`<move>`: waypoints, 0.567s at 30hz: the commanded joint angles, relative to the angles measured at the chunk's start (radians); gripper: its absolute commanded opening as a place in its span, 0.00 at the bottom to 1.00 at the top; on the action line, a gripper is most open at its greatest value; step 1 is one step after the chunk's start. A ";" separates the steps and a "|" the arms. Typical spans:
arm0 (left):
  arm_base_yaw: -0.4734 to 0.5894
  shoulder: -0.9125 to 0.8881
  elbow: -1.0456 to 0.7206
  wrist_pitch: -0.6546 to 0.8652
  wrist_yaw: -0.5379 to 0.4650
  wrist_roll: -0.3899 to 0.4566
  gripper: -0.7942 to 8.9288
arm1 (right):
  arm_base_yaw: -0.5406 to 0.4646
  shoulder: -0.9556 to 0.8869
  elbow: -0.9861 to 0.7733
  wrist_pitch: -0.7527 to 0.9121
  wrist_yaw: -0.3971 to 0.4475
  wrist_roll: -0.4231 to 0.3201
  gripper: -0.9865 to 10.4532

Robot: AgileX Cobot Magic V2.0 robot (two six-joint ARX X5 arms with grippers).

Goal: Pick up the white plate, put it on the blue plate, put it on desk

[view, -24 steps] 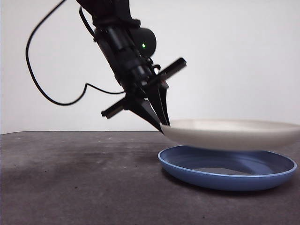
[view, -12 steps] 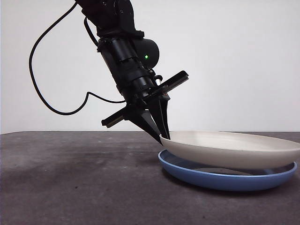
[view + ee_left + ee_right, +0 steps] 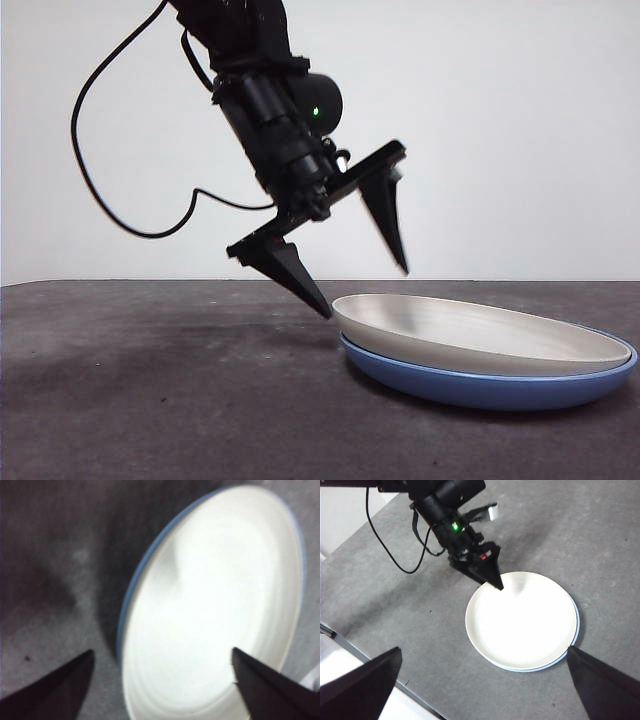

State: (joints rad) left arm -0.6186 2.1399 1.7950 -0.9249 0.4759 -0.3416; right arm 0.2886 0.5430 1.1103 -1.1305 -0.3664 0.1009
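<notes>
- The matte off-white round plate (image 3: 480,335) sits nested in the glossy blue round plate (image 3: 480,388) on the dark grey speckled desk (image 3: 150,390).
- Left gripper (image 3: 355,270) hangs spread wide, empty, straddling the near rim.
- Right gripper (image 3: 485,690) waits high above, open too.
- The white plate looks stiff, light and smooth; the thin rim is the only hold.
- Bare desk all round.

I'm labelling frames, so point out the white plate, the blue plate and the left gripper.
white plate (image 3: 470,335), front view, inner face
blue plate (image 3: 480,385), front view, outer wall
left gripper (image 3: 365,292), front view, between its jaws
</notes>
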 commanded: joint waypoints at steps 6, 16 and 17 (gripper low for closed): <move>-0.010 0.026 0.189 -0.156 -0.003 0.104 0.71 | 0.003 0.003 0.018 0.006 -0.001 -0.011 0.59; -0.010 -0.039 0.391 -0.496 -0.013 0.290 0.71 | 0.003 0.005 0.018 0.005 0.032 0.048 0.59; -0.010 -0.061 0.391 -0.511 -0.015 0.303 0.71 | 0.003 0.005 0.018 0.003 0.040 0.054 0.59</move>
State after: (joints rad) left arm -0.6186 2.1006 2.1567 -1.4151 0.4656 -0.0940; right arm 0.2886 0.5430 1.1103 -1.1336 -0.3336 0.1284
